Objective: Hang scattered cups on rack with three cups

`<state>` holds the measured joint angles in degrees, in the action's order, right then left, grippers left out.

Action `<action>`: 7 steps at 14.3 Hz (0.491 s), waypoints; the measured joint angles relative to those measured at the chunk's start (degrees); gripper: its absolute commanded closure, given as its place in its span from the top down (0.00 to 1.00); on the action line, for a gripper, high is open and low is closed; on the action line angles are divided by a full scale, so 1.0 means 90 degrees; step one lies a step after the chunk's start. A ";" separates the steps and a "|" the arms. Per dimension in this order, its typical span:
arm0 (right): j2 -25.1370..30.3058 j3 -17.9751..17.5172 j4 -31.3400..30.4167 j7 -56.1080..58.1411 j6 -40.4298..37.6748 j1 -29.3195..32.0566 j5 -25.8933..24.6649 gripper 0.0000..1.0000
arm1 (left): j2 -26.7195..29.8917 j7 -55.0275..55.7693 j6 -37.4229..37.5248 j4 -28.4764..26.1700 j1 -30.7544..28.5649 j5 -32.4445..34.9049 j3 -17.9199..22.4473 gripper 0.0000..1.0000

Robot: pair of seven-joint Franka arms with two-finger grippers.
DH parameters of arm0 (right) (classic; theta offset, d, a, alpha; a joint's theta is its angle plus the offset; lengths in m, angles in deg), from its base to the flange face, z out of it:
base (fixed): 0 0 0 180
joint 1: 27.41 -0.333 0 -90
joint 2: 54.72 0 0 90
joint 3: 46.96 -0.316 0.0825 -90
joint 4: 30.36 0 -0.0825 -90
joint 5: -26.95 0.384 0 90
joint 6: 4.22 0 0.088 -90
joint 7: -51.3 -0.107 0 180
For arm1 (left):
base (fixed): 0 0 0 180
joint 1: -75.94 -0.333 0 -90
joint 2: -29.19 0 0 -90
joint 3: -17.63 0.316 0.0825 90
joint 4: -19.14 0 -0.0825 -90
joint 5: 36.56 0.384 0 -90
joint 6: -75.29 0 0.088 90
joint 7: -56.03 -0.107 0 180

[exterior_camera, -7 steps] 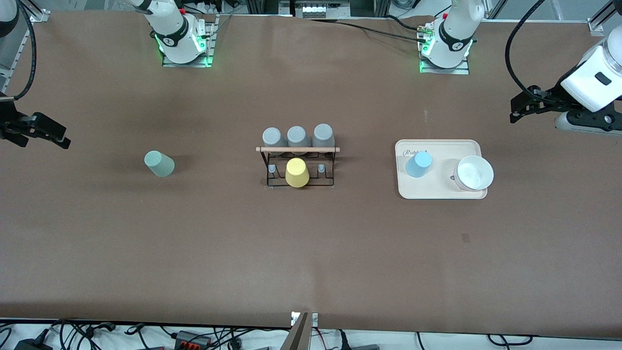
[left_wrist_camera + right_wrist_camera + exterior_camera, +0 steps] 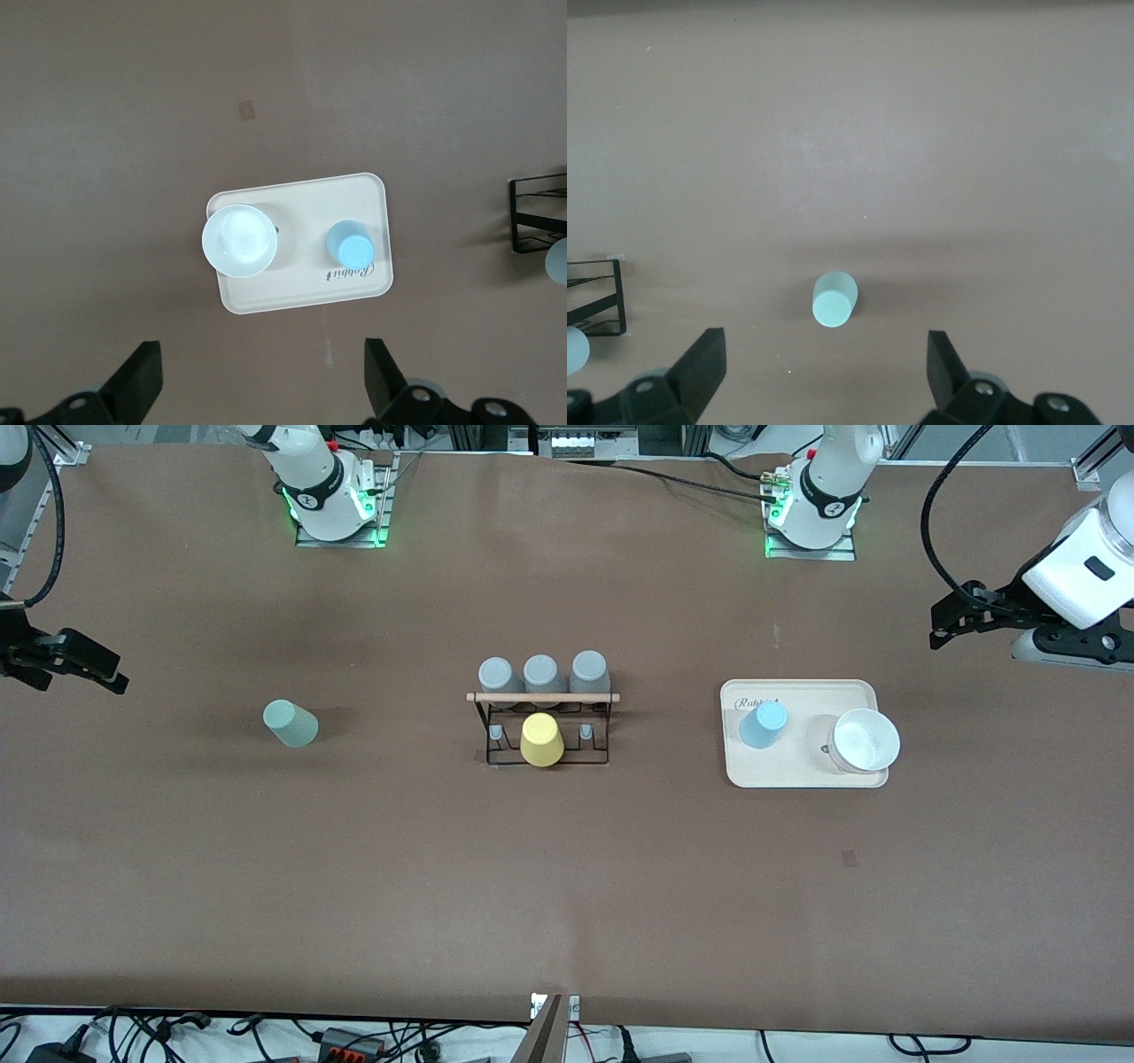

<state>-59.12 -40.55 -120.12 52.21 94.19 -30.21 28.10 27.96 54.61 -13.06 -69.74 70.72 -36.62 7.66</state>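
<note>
While both arms waited high at their own ends of the table point(image 2: 567, 886), the left claw point(image 2: 952, 622) and the right claw point(image 2: 80, 664) each stood wide open and held nothing. The mint green cup point(image 2: 290, 724) stood upside down on the table toward the right arm's end, and the light blue cup point(image 2: 763, 724) stood upside down on the cream tray point(image 2: 802, 778) beside a white bowl point(image 2: 865, 740). Between them the rack point(image 2: 545, 726) carried three grey cups point(image 2: 542, 674) and a yellow cup point(image 2: 541, 740)
</note>
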 measured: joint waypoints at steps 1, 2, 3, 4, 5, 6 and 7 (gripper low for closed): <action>0.0000 -0.0005 0.0000 0.0000 -0.0025 0.0000 0.0000 1.00 | 0.0000 0.0005 0.0000 0.0000 0.0000 0.0000 0.0000 1.00; -0.0001 -0.0011 0.0000 0.0000 -0.0079 0.0000 0.0000 1.00 | 0.0000 0.0021 0.0000 0.0000 0.0000 0.0000 0.0000 1.00; -0.0006 -0.0017 0.0000 0.0000 -0.0120 0.0000 0.0000 1.00 | -0.0003 0.0037 0.0000 0.0000 0.0004 -0.0001 -0.0001 1.00; -0.0012 -0.0022 0.0000 0.0003 -0.0138 0.0000 0.0000 1.00 | -0.0014 0.0052 0.0000 -0.0001 0.0016 -0.0001 -0.0007 1.00; -0.0017 -0.0029 0.0000 0.0004 -0.0161 0.0000 0.0000 1.00 | -0.0033 0.0063 0.0024 -0.0005 0.0030 -0.0001 -0.0017 1.00; -0.0023 -0.0039 0.0000 0.0004 -0.0211 -0.0001 0.0000 1.00 | -0.0075 0.0065 0.0152 -0.0013 0.0046 -0.0001 -0.0025 1.00; -0.0029 -0.0050 -0.0001 0.0003 -0.0293 -0.0008 0.0000 1.00 | -0.0150 0.0065 0.0383 -0.0020 0.0061 -0.0001 -0.0028 1.00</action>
<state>-59.38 -41.00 -120.13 52.24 91.55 -30.28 28.10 26.60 55.19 -9.61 -69.92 71.27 -36.63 7.40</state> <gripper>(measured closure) 0.000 0.000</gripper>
